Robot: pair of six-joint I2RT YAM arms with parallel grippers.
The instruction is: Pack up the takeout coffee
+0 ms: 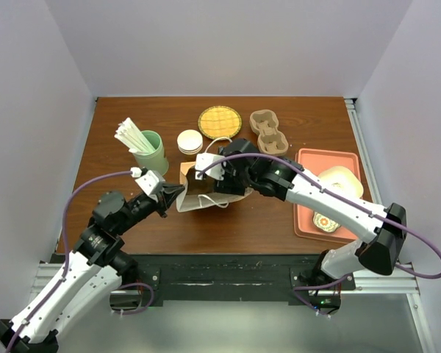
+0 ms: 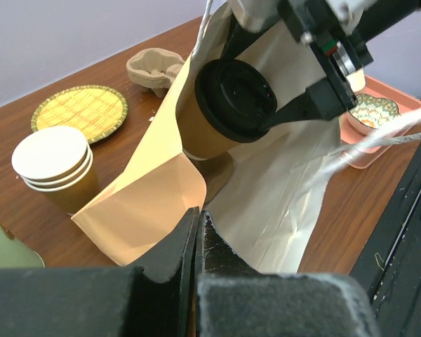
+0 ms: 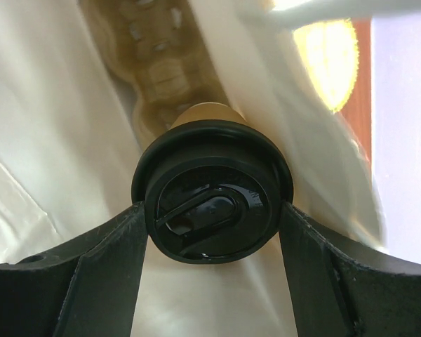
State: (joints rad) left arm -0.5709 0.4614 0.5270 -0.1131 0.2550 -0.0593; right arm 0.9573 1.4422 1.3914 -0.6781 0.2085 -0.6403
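The takeout coffee [image 2: 228, 105], a brown paper cup with a black lid, lies tilted in the mouth of a pale paper bag [image 2: 281, 189] that rests on the table. My right gripper [image 3: 213, 208] is shut on the cup, one finger on each side of the lid [image 3: 212, 200]. In the top view the right gripper [image 1: 217, 171] sits at the bag's mouth and the cup is mostly hidden. My left gripper [image 2: 198, 216] is shut on the bag's near edge and holds it up; it also shows in the top view [image 1: 178, 193] at the left side of the bag [image 1: 234, 196].
A pale green cup of white sticks [image 1: 148, 151] stands at the back left. A stack of paper cups [image 1: 190, 141], a yellow woven mat [image 1: 220, 118] and a pulp cup carrier [image 1: 269, 131] lie behind the bag. A pink tray [image 1: 309, 193] with dishes is at the right.
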